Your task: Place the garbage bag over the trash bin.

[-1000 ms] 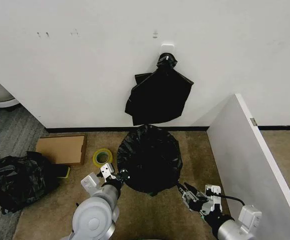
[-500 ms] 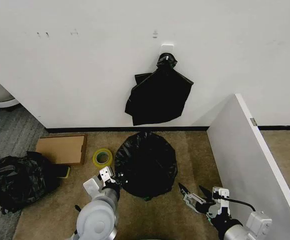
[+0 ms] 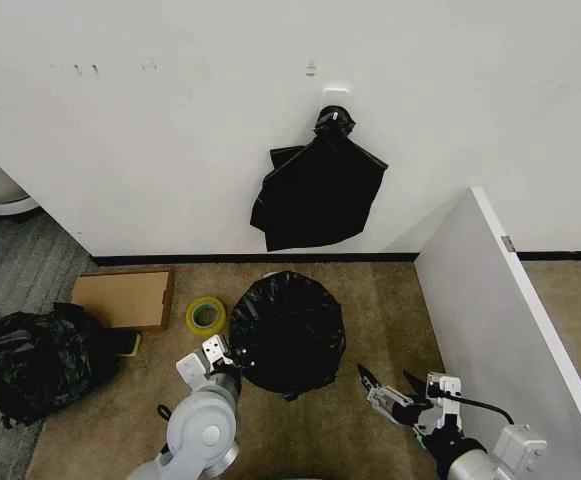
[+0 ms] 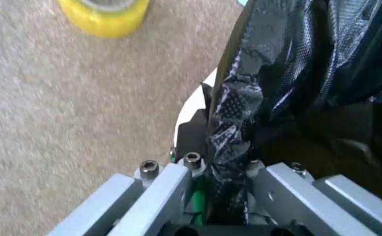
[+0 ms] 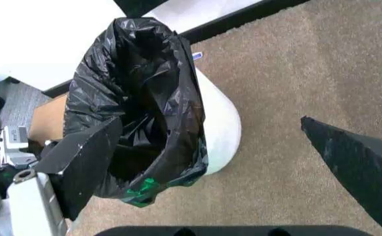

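Note:
The garbage bag (image 3: pixel 288 325), glossy black and wrinkled, is draped over the trash bin and covers it from above in the head view. The trash bin's white wall (image 5: pixel 222 129) shows below the bag (image 5: pixel 145 98) in the right wrist view. My left gripper (image 3: pixel 230 358) is at the bag's near-left edge, shut on a bunched fold of the bag (image 4: pixel 233 98) right beside the bin's rim (image 4: pixel 192 105). My right gripper (image 3: pixel 390 385) hangs open over the carpet to the right of the bin, a short way from the bag, holding nothing.
A bundle of black bags (image 3: pixel 318 195) hangs from a wall hook behind the bin. A yellow tape roll (image 3: pixel 206 314) and a cardboard box (image 3: pixel 122 298) lie to the left, a black plastic mound (image 3: pixel 30 360) farther left. A white partition (image 3: pixel 500 330) stands on the right.
The right gripper has let go of the bag's right edge and drawn back toward me. The bag has come down lower around the bin. The left gripper stays shut on the bag.

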Robot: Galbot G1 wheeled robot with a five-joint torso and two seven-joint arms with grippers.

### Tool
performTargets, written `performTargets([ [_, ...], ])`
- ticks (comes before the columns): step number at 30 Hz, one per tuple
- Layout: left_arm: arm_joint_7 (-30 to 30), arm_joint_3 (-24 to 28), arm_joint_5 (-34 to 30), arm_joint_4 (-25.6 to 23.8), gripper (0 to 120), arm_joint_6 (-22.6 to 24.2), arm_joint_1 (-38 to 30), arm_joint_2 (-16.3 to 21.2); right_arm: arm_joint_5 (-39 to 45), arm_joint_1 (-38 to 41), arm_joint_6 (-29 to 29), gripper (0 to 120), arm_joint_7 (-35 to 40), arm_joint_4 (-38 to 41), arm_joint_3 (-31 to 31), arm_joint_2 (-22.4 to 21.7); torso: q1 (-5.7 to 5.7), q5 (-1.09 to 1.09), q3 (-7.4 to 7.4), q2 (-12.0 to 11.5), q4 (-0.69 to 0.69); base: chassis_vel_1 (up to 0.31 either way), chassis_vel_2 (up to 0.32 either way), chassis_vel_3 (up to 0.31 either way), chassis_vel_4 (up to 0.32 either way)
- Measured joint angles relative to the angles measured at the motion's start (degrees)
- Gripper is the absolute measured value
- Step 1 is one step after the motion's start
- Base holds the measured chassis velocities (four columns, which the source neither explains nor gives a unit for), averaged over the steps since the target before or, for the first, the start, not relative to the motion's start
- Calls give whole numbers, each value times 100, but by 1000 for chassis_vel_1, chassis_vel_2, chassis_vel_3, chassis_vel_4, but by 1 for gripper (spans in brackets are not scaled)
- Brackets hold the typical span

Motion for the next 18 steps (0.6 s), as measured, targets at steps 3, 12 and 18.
performTargets([
  [3, 37, 2, 117, 6, 0, -40, 2, 7, 1, -25, -1, 100, 1, 0, 1, 11, 0, 1, 0, 0, 1, 0, 0, 0, 0],
  [12, 101, -24, 99, -83, 37, -49, 15, 9, 6, -70, -5, 100, 17, -4, 0, 43, 0, 0, 0, 0, 0, 0, 0, 0, 0],
  [18, 142, -83, 91, -225, 60, -48, 59, 51, 7, -87, -14, 100, 13, -6, -19, 62, 0, 0, 0, 0, 0, 0, 0, 0, 0],
])
